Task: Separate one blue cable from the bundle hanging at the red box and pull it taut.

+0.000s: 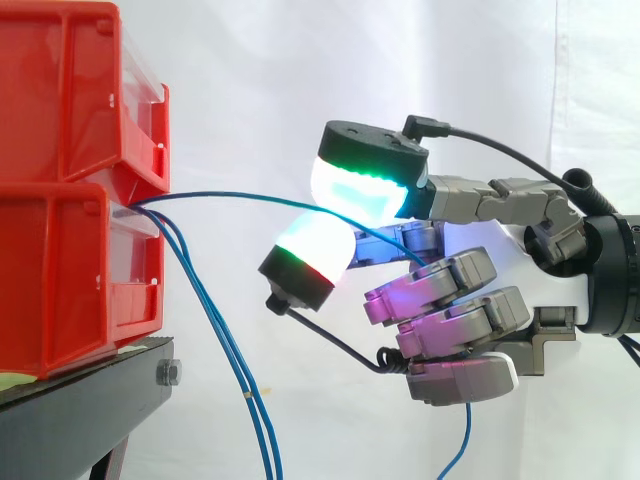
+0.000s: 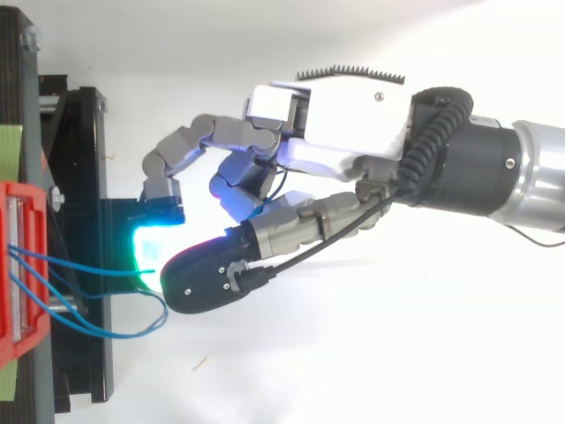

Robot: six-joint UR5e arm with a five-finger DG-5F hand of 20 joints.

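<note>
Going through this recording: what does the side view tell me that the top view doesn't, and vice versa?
Side view: two stacked red plastic bins, one thin blue cable running nearly level from the lower bin to between the glowing pads of the robot's fingered hand, the other blue cables hanging slack. Top view: the cables' sideways spread, with a loose loop past the edge of the black stand. Both: the hand close to the bins, blue cable leading to its pads.
</note>
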